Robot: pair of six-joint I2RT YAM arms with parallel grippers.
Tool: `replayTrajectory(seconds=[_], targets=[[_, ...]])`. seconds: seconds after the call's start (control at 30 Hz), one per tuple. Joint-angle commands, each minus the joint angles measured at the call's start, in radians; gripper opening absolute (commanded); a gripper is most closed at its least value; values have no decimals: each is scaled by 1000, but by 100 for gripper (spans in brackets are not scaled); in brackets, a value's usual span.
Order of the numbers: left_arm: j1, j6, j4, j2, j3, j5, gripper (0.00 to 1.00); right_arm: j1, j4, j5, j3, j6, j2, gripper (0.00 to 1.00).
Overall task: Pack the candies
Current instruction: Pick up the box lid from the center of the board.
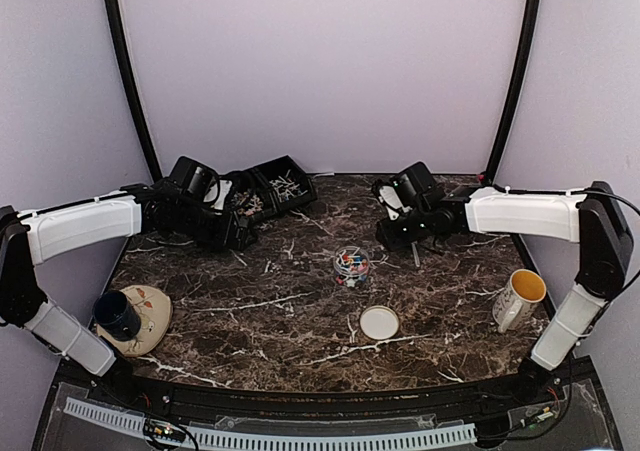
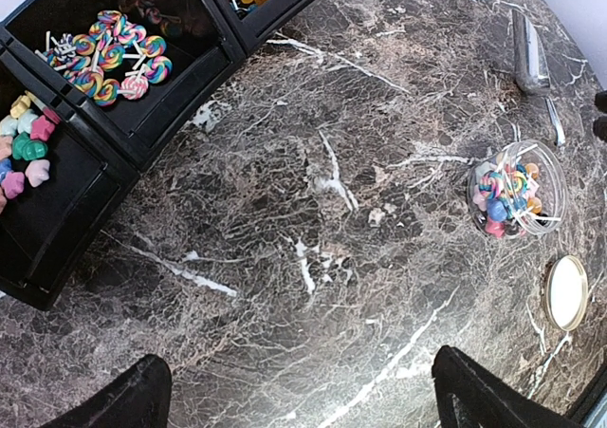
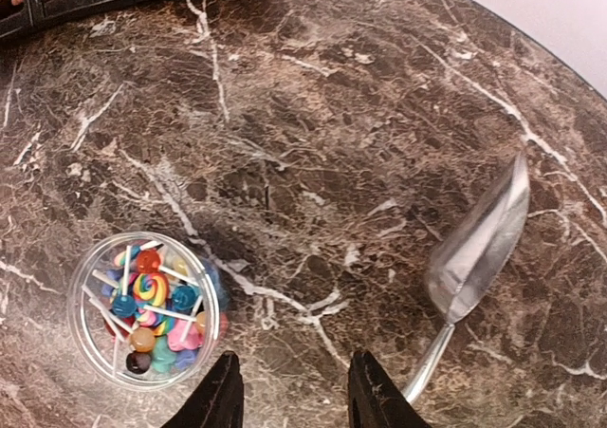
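**A:** Where are the candies [image 3: 152, 305] at this moment?

**B:** From my desk I see a mixed heap of them inside the small clear round plastic jar [image 1: 351, 266]: swirl lollipops on white sticks among round and pastel pieces. The jar stands open near the middle of the dark marble worktop [image 1: 300, 341]. Its round white lid [image 1: 379, 322] lies flat a little nearer the arm bases, apart from the jar. More sweets lie in the black compartmented plastic bins [image 2: 57, 229] at the far left. One compartment has pastel star-like pieces and the next has swirl lollipops.

**A:** And the fingers?

**B:** I have the left fingers [image 2: 128, 400] spread wide and released, with nothing between them. They hang over bare marble beside the bins. The right fingers [image 3: 216, 400] stand partly apart, and I see only worktop in the gap, so they grasp nothing. They hover between the jar on one side and the shiny metal scoop [image 3: 474, 243] on the other. The scoop lies on the marble with its thin handle just beside one finger, and I cannot tell whether they touch.

**A:** Anything else on the worktop?

**B:** A white mug with a yellow inside [image 1: 520, 296] stands upright near the right arm. A dark blue cup [image 1: 117, 313] stands on a beige plate [image 1: 152, 311] near the left arm.
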Motion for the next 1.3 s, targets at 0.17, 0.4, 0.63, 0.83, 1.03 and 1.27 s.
replayTrajectory(seconds=[0.17,0.4,0.63,0.83,1.03,1.27], targets=[[-4,10,13,-24,-16,14,99,9,86,-248,39,102,64,38],[-4,9,12,-17,-16,19,99,9,110,-351,73,108,147,38],[-4,9,12,-16,-17,16,99,9,133,-403,93,122,189,39],[-4,8,13,-15,-16,18,99,14,121,-426,102,102,185,41],[-4,7,14,-14,-17,20,99,21,116,-299,69,92,105,44],[-3,6,17,-20,-18,34,99,23,26,-263,-43,6,-23,53]])
